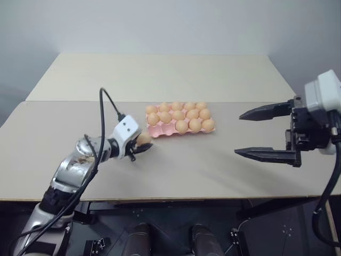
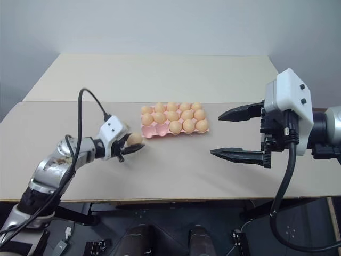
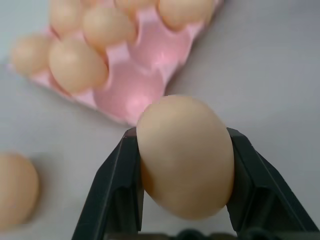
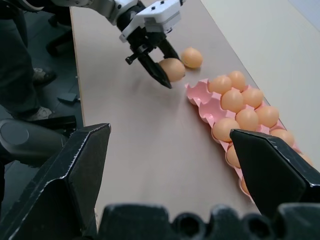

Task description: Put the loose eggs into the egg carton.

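Now the left gripper (image 3: 182, 165) is clamped on one egg (image 3: 185, 155), just short of the egg carton's (image 3: 150, 60) empty corner cups ahead of its fingertips. Another loose egg (image 4: 191, 57) lies on the table (image 1: 213, 165) beside it. Well apart, the right gripper (image 2: 230, 134) hangs wide open and empty.

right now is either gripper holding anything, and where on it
The left gripper holds one egg, its two fingers clamped on the egg's opposite sides, just short of the egg carton. The right gripper is open and empty.
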